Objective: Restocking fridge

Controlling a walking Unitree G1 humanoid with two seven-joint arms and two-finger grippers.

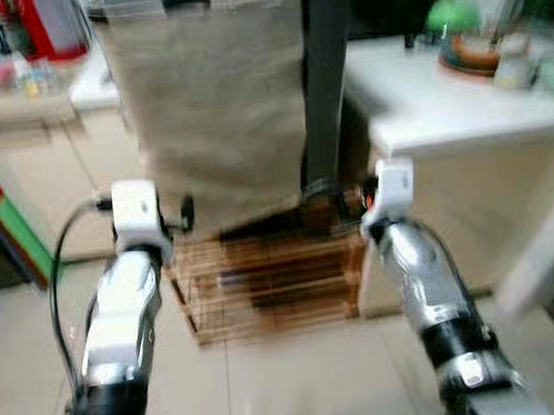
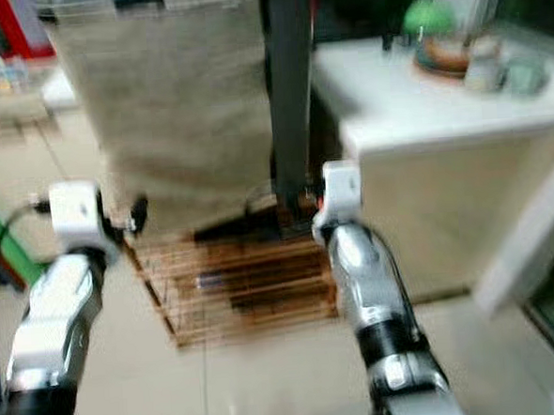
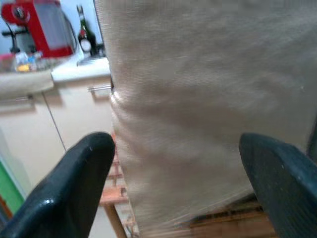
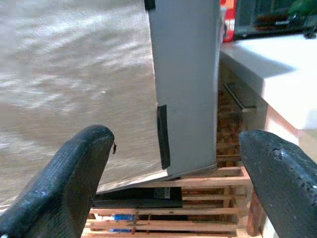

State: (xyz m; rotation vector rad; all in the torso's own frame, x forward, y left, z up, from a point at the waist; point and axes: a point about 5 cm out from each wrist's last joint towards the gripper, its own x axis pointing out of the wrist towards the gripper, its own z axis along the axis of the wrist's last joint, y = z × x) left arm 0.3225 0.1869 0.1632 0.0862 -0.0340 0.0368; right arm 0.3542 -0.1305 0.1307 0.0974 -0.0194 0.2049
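Both arms are up and close to a cloth-draped unit (image 1: 205, 99) standing on a wooden rack (image 1: 272, 283), and with the head views blurred, a step forward risks a hand snagging the cloth or knocking the rack or the white bench (image 1: 459, 102). The left hand (image 3: 173, 183) and right hand (image 4: 173, 183) are wide open, holding and touching nothing. Whether that draped unit is the fridge I cannot tell.

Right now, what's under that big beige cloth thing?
A slatted wooden rack stands under the beige cloth. Something dark lies on its slats; I can't tell what, and the cloth hides the rest.
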